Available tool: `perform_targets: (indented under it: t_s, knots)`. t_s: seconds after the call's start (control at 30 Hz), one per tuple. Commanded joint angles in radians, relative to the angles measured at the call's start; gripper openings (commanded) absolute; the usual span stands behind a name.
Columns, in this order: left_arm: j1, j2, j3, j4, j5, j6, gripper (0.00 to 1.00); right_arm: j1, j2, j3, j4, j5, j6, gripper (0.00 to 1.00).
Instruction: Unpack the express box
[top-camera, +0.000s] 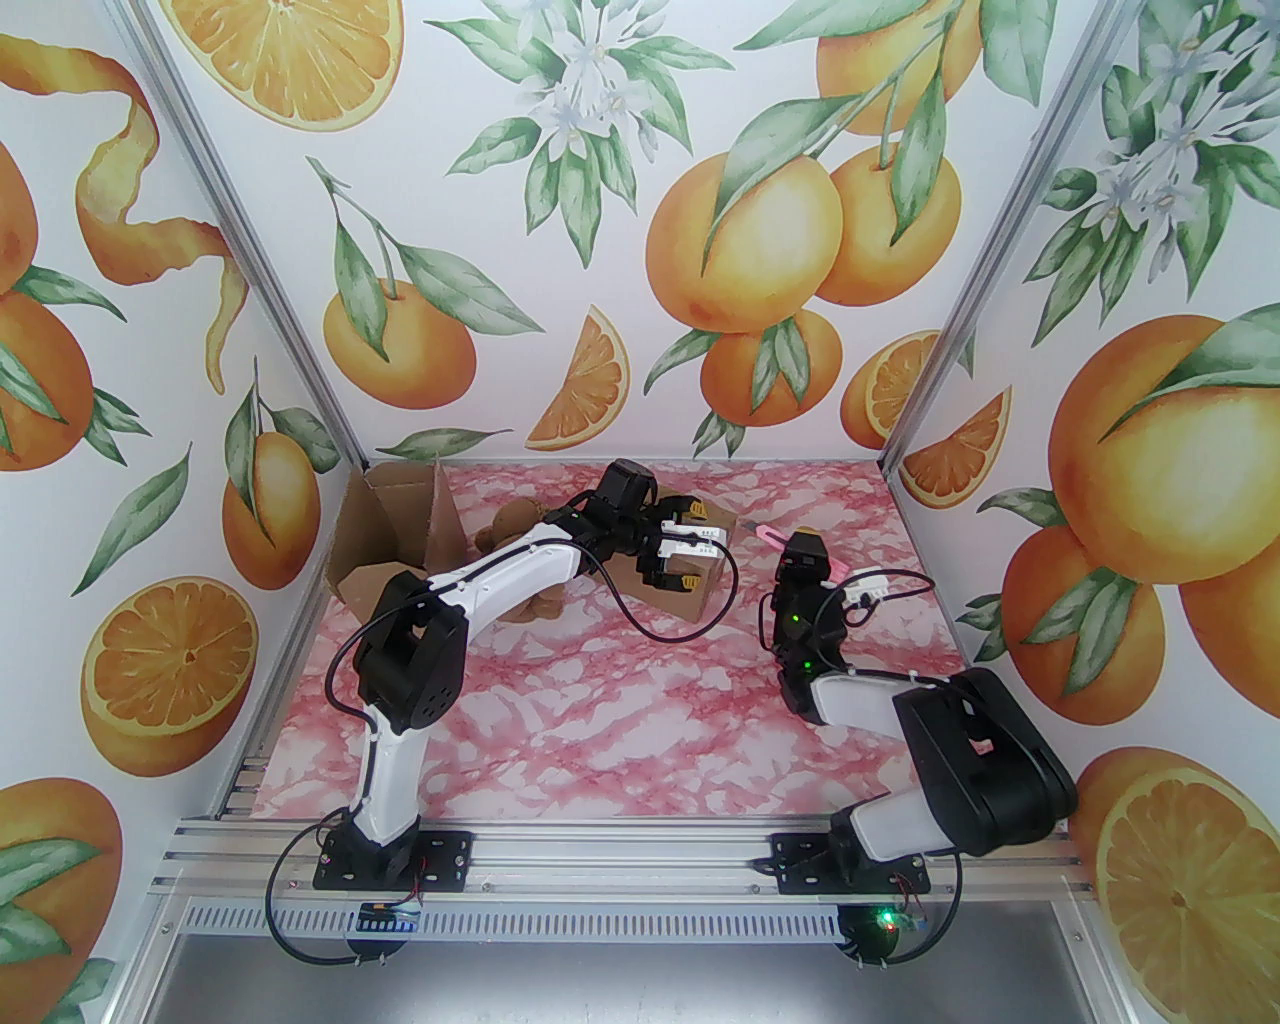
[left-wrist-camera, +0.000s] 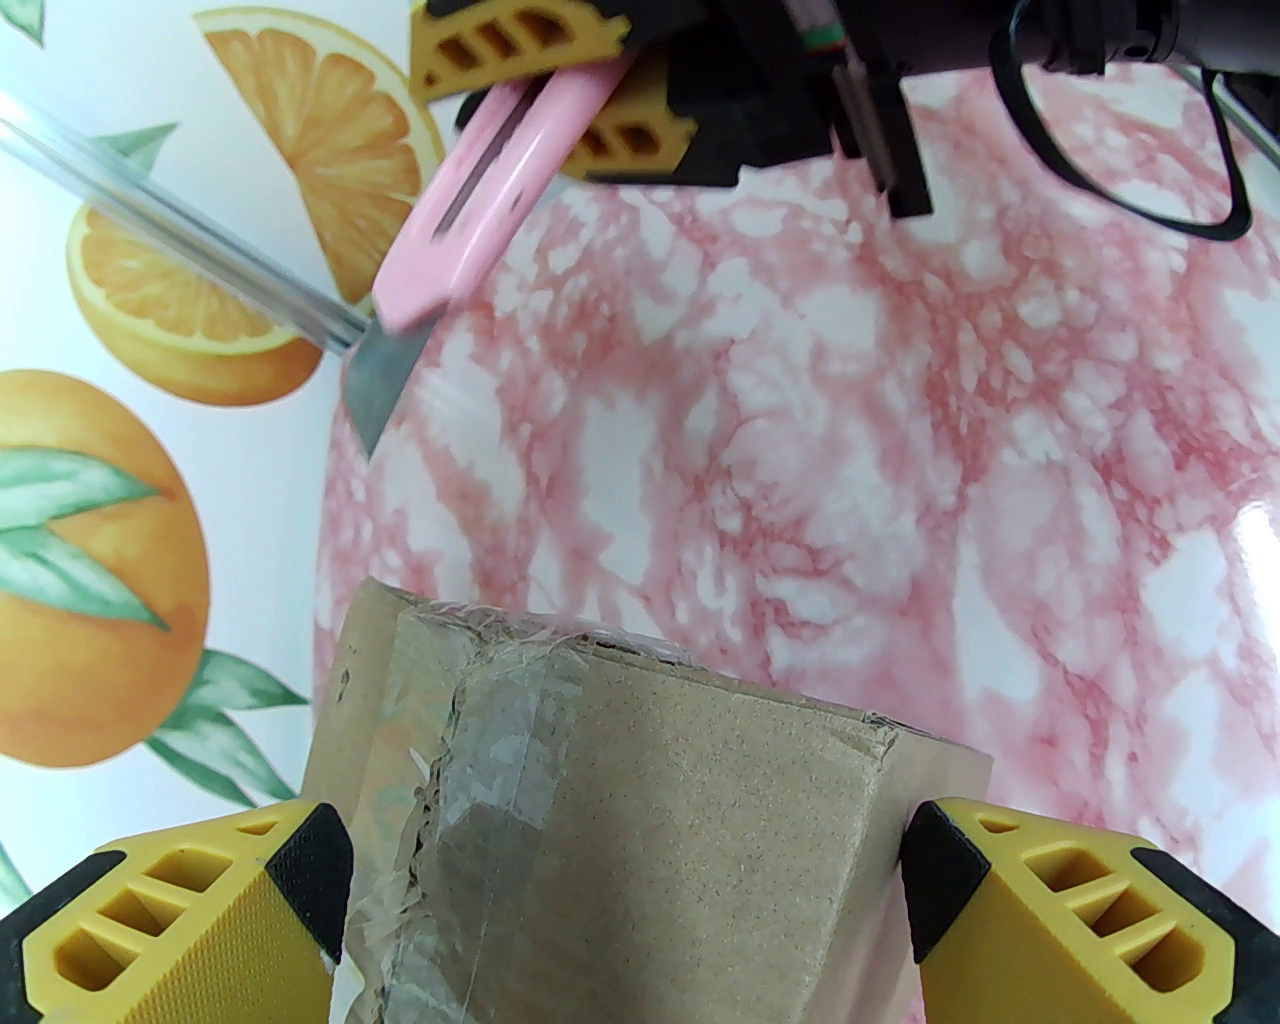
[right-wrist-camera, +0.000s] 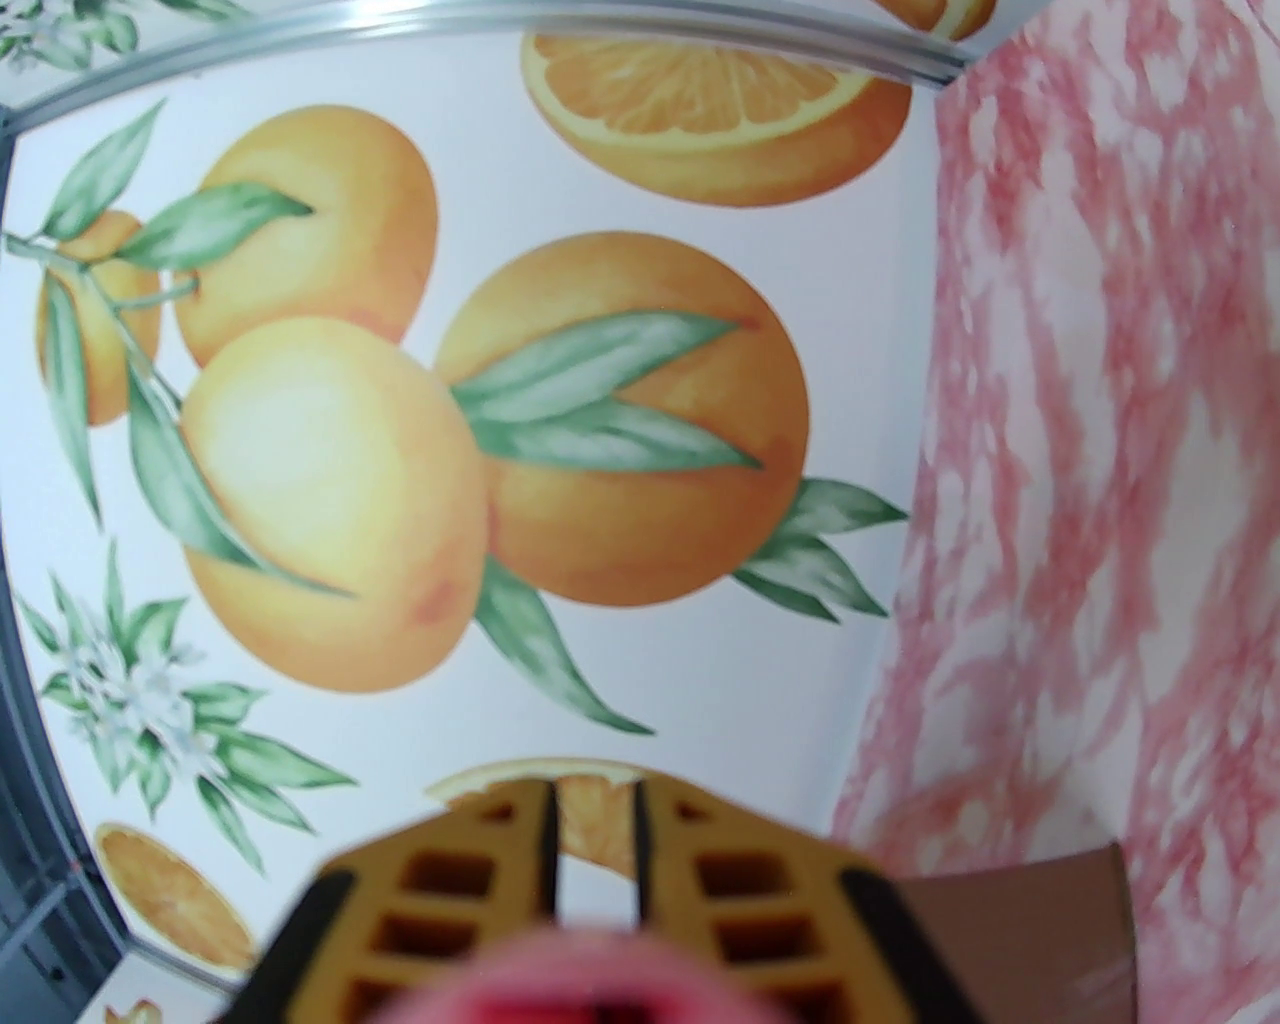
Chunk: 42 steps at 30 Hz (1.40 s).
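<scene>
The left gripper (left-wrist-camera: 625, 880) had its jaws spread wide over the small taped cardboard box (left-wrist-camera: 680, 780) at mid-frame, gripping it by its sides. The right gripper (right-wrist-camera: 595, 810) was clenched on a pink utility knife (left-wrist-camera: 490, 190), whose blade (left-wrist-camera: 375, 385) hung clear of the box at upper left. Crinkled clear tape (left-wrist-camera: 500, 740) covered the seam, so I judged cutting and emptying were yet to do. A larger carton (top-camera: 385, 540) at left stood open with its inside hidden, and the left arm covered most of a brown soft thing (top-camera: 505, 530) beside it.
</scene>
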Motion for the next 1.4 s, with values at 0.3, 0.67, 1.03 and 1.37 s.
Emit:
perform_targets:
  t_s: [0.3,0.67,1.03,1.37]
  knots:
    - [-0.001,0.005,-0.006,0.011,0.003,-0.004,0.95,-0.007,0.040,0.053,-0.044,-0.032,-0.046,0.00]
    - [-0.001,0.008,-0.006,0.011,0.012,-0.013,0.95,-0.011,0.061,0.035,-0.040,-0.014,-0.044,0.00]
    - [-0.003,0.008,-0.010,0.013,0.018,-0.016,0.95,-0.010,0.125,0.041,0.070,-0.005,-0.040,0.00]
    - [-0.005,0.008,-0.020,0.025,0.021,-0.024,0.95,-0.001,0.152,0.066,0.098,-0.034,-0.027,0.00]
